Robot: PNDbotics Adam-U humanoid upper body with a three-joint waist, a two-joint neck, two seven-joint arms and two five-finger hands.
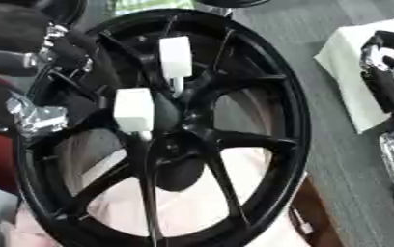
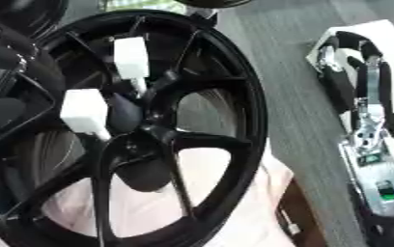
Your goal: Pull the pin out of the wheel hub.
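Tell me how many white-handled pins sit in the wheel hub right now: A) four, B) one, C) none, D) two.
D: two white block-shaped pins, an upper pin and a lower pin, sit near the centre of the black wheel hub, and neither hand touches them.

Soft, even daylight; slight blur throughout.
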